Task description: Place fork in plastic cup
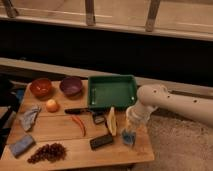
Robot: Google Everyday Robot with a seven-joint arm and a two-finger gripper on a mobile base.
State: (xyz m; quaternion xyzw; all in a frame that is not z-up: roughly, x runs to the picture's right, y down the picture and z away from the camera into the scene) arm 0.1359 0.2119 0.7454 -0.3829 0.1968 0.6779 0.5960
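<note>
My arm [172, 100] reaches in from the right, and the gripper [132, 120] hangs above bare table. I cannot make out the plastic cup near the front right corner of the table [60, 127], in front of the green tray [112, 92]. The gripper is almost shut, but I cannot tell what it holds. I cannot pick out the fork anywhere on the table, so I judge that the gripper is carrying it and that this is the placing step. The next move calls for locating the cup, then a straight descent centred on the cup's mouth. I'd release only once the fork's end is inside, since a light cup tips easily.
</note>
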